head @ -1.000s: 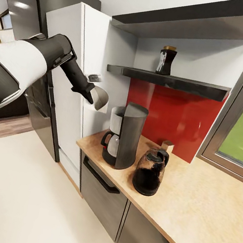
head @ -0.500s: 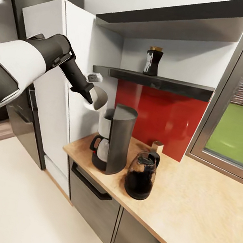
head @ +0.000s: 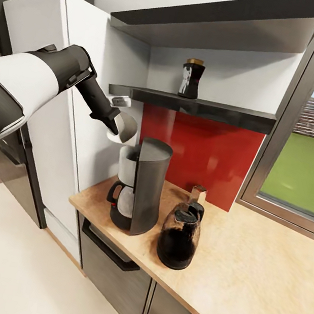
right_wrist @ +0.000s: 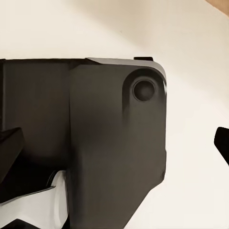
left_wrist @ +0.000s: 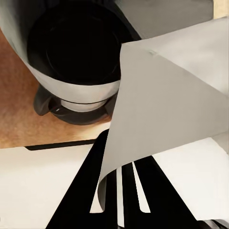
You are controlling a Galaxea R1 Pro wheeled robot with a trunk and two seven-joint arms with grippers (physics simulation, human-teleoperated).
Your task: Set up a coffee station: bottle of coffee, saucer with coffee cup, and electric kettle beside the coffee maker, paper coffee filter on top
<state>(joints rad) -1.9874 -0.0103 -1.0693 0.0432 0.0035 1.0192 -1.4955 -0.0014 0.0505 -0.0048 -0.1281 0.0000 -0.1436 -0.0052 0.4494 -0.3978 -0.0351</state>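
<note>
Up high, left gripper (head: 115, 125) fingers (left_wrist: 112, 191) clenched on paper coffee filter (left_wrist: 162, 109), just above coffee maker (head: 138, 192) on tabletop (head: 241, 264); electric kettle (head: 178, 238) beside. Right fingers' state: cannot tell.

No lettering, number or sign can be read anywhere. The bottle of coffee (head: 191, 78) on the kitchen shelf (head: 197, 106) carries a white-and-red label, but its marks are too small and blurred to make out as words.
</note>
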